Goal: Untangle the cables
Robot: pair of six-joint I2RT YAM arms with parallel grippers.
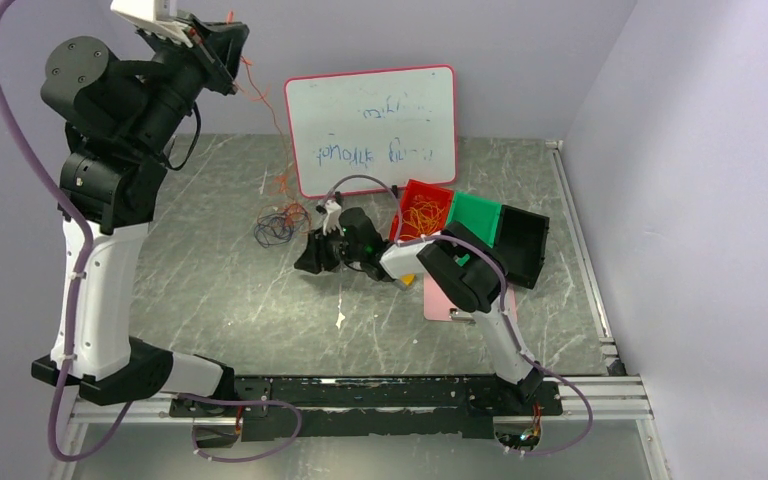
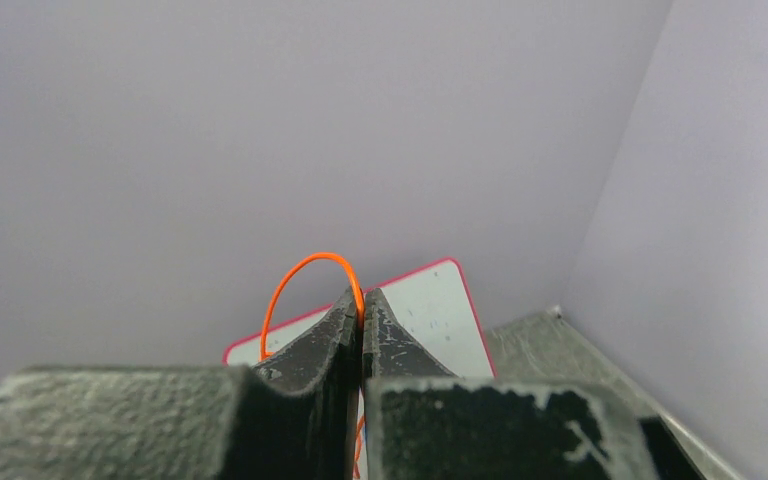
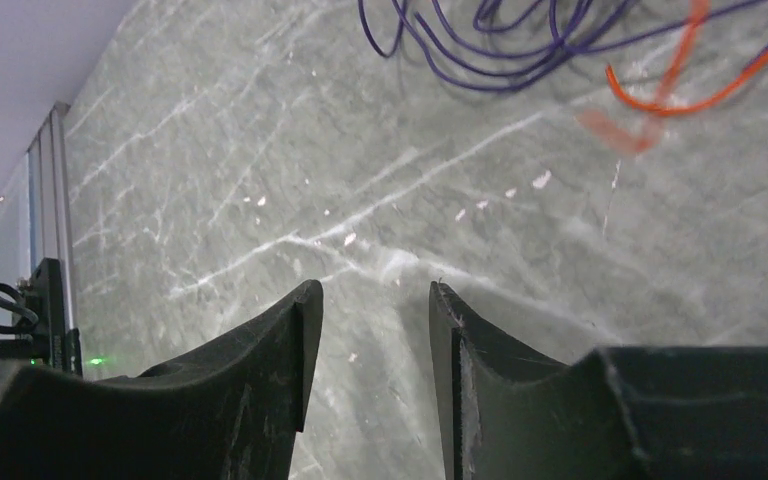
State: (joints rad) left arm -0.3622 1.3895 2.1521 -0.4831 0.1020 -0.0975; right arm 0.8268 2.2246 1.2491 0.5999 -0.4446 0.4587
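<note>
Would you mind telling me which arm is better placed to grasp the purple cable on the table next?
Right: the right end effector hovers low over the table, jaws apart and empty, with the purple cable just ahead. The left end effector is raised high, shut on the orange cable.

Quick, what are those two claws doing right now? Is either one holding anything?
Left gripper: closed, pinching an orange cable.
Right gripper: open, holding nothing.
</note>
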